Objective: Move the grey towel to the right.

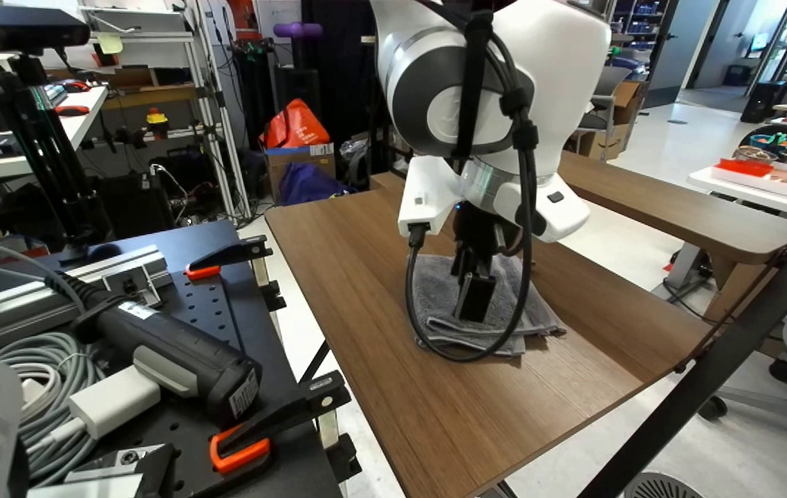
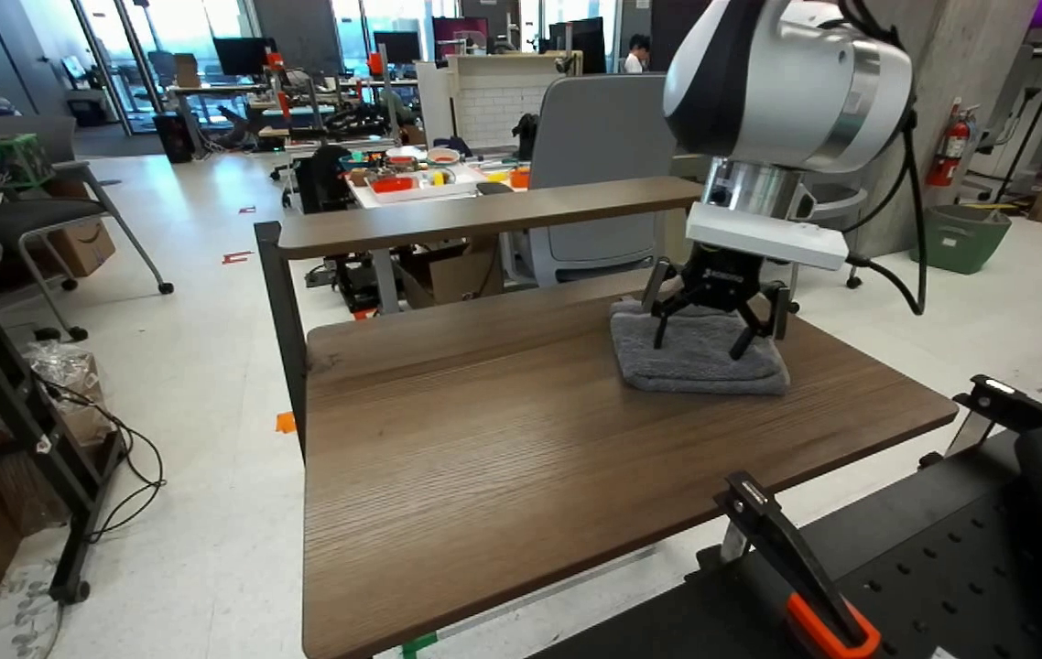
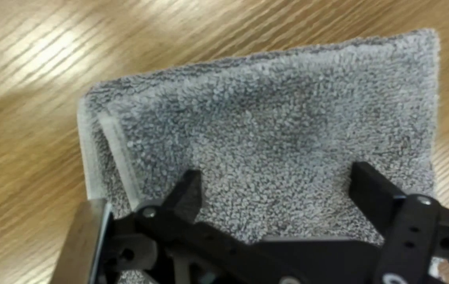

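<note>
Looking at the grey towel (image 2: 700, 359) first: it's folded into a flat, layered pad, lying on the brown tabletop (image 2: 484, 458), right of the middle as seen in an exterior view. The wrist view shows a pale strip down its left edge, plus a second one just inside that.

Right above it is the claw (image 3: 275, 177), pointing down with its two black fingers (image 3: 187, 197) spread wide and gripping nothing. Both are over the cloth, but whether the tips actually touch it, I can't tell.

The white robot arm (image 2: 786, 101) comes in from above in both exterior views, and a black cable (image 1: 461, 359) hangs off it in a big loop, crossing in front of the towel in an exterior view.

A raised brown shelf (image 2: 484, 216) runs above one side of the tabletop, with a grey chair (image 2: 608, 146) behind it. Over a gap there's a black workbench (image 1: 217, 311) loaded with stuff: a chunky handheld gadget (image 1: 172, 346), a coil of grey cord (image 1: 65, 353), and a couple of black clamps (image 1: 297, 409) with orange parts at the edge. Farther back, an orange-red bag (image 1: 297, 126) sits on a cardboard box (image 1: 303, 166), and a green bin (image 2: 960, 240) stands on the floor.
</note>
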`<act>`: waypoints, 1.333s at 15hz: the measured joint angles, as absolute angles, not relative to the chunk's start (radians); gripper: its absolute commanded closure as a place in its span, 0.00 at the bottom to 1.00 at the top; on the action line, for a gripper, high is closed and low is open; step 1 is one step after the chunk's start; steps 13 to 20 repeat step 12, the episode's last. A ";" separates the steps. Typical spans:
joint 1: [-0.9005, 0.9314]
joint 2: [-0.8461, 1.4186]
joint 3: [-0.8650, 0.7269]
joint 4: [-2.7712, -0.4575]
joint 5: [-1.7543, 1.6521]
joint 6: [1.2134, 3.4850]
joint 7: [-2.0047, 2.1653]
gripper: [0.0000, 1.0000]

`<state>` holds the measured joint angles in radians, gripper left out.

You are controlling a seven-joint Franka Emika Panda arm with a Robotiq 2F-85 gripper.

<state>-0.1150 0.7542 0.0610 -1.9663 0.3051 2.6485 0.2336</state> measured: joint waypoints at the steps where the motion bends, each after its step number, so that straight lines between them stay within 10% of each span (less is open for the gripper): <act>1: -0.135 0.749 0.061 -1.977 0.322 2.649 0.224 0.00; 20: -0.116 0.539 0.081 -2.144 0.341 2.653 0.128 0.00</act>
